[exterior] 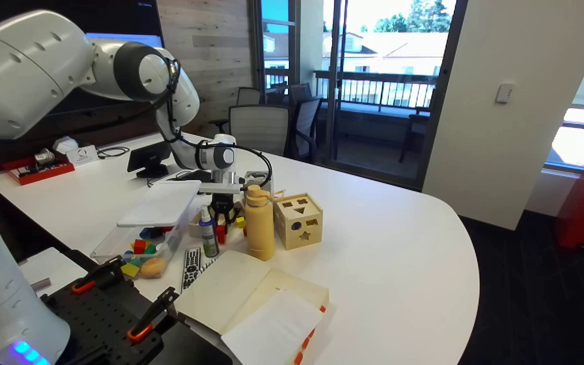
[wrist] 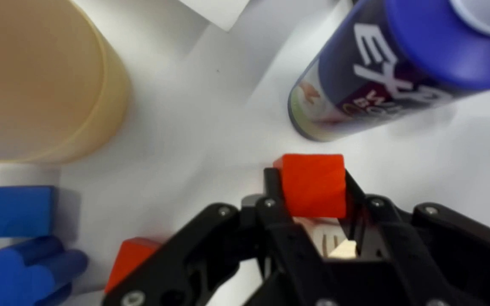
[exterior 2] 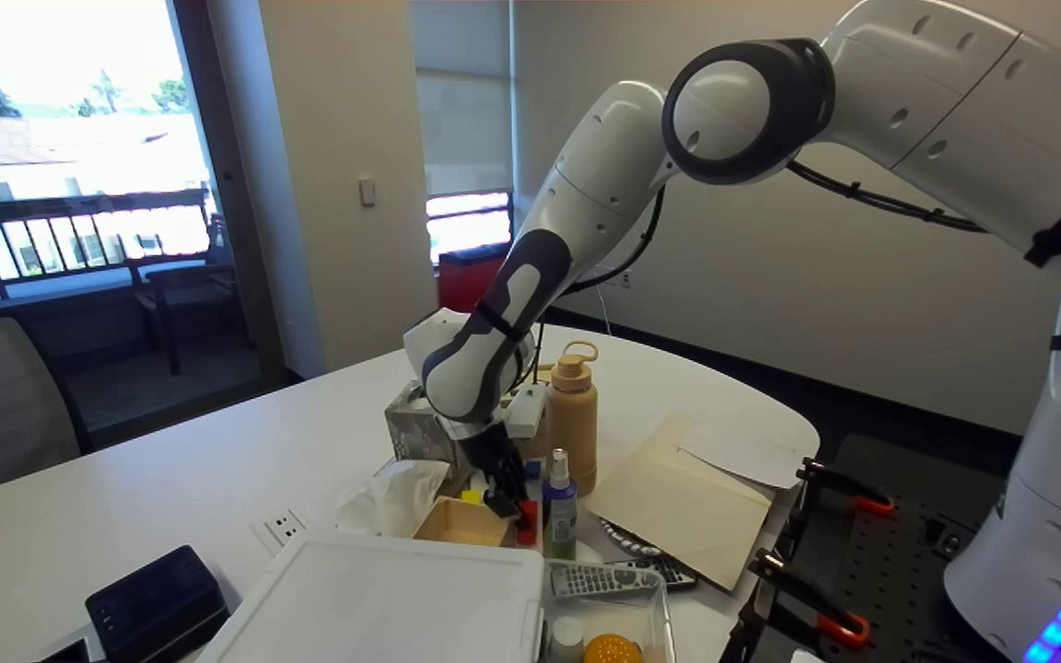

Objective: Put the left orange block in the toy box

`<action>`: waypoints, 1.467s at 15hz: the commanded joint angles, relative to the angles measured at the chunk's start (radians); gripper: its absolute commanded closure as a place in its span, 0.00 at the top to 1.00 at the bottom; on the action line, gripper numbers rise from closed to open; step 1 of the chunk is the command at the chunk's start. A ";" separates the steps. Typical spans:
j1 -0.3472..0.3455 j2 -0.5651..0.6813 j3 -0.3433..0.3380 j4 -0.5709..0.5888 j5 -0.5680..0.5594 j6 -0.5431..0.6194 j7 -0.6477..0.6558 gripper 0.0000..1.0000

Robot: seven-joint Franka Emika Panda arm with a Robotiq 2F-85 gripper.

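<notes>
Beside the blue spray bottle point(wrist: 398, 63), whose white lettering begins "EX" with the remainder foreshortened and smaller print not fully legible, the gripper point(wrist: 309, 187) is clamped on a red-orange block point(wrist: 314, 183). The toy box point(exterior: 299, 223), with shaped cut-outs, stands on the white table point(exterior: 383, 253) just beside the yellow-tan bottle point(exterior: 260, 225), the block outside it.

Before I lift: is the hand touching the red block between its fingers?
Touching: the wrist view shows the hand gripping the red block on both sides.
</notes>
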 commanded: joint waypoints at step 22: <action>-0.078 -0.182 -0.048 0.269 -0.151 -0.220 -0.200 0.08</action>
